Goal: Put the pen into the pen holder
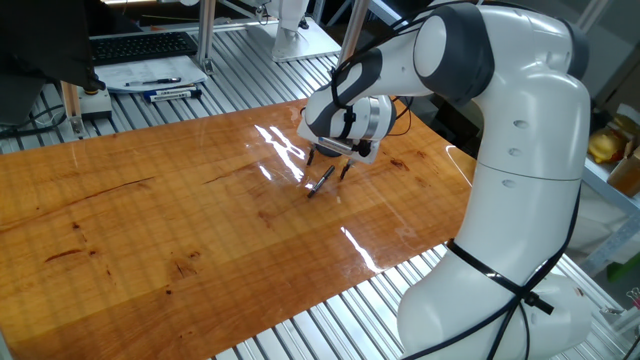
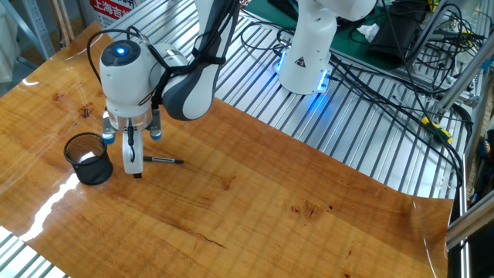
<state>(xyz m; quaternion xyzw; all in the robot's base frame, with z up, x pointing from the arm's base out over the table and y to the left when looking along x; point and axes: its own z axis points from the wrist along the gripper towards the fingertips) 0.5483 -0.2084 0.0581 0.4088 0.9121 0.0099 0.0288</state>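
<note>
The pen lies flat on the wooden table, thin and black, a short way right of the pen holder, a small black wire-mesh cup standing upright. My gripper points straight down between the two, its fingertips at the table by the pen's left end. In the one fixed view the gripper shows its fingers apart, open, straddling the upper end of the pen. Nothing is held. The pen holder is hidden behind my arm in that view.
White-and-blue markers and papers lie on the metal bench beyond the table's far edge, near a keyboard. Another robot base and cables sit on the slatted bench beside the table.
</note>
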